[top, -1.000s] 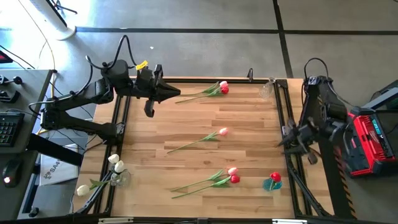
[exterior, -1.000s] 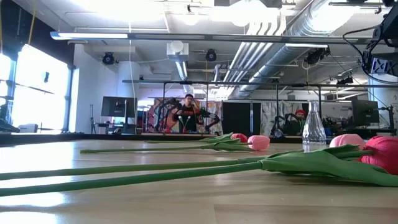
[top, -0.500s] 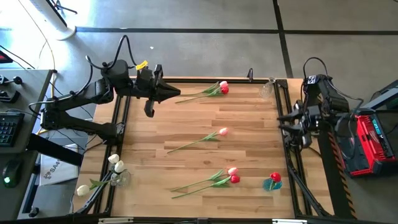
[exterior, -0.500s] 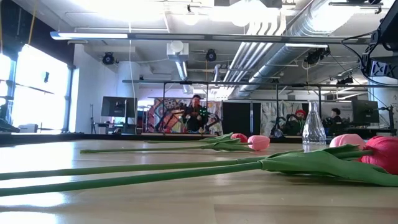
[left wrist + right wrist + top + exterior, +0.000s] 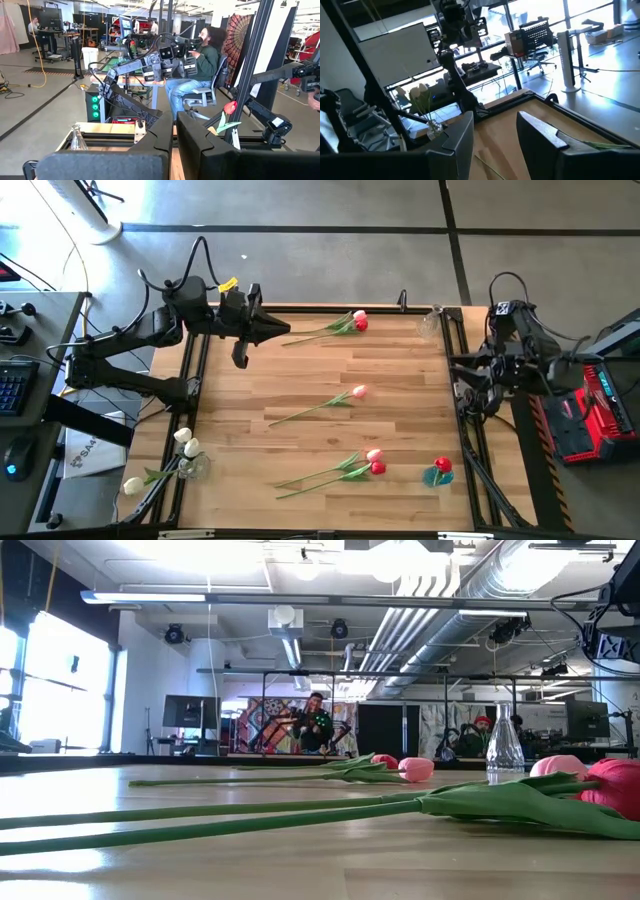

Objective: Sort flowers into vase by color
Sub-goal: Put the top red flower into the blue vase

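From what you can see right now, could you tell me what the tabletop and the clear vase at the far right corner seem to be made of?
The light-brown plank tabletop looks like sealed wood: visible grain, board seams, a soft sheen. The clear narrow-necked vase looks like glass, possibly clear plastic: the room shows through it.

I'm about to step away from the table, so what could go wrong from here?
Two tulips lie side by side near the front, so a grab may lift both. The white-flower vase sits at the table's left edge and could tip. The open right claw hangs over the right rail and could catch it.
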Controlling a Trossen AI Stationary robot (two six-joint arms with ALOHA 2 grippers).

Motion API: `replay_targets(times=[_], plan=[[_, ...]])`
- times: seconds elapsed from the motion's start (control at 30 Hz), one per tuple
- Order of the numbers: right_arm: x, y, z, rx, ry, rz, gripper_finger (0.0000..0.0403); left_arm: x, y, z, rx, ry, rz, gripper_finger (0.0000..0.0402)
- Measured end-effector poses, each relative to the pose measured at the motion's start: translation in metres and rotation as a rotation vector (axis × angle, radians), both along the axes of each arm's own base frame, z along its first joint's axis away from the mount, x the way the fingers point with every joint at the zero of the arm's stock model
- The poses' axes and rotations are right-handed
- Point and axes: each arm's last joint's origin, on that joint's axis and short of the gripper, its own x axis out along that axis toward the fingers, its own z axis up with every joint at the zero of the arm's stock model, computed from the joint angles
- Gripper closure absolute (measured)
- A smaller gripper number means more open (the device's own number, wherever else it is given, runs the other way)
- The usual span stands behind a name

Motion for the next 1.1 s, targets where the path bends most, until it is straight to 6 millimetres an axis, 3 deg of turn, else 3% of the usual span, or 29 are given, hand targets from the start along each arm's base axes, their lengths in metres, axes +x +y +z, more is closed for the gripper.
replay_targets(times=[0.63, 1.1], plan=[[0.037, 0.024, 0.013, 0.010, -0.014, -0.093, 0.0264, 0.000, 0.000, 0.000, 0.000, 0.000, 0.000, 0.0392], [0.068, 0.026, 0.018, 0.014, -0.064, -0.040, 0.0264, 0.000, 0.000, 0.000, -0.056, 0.004, 0.000, 0.0392]])
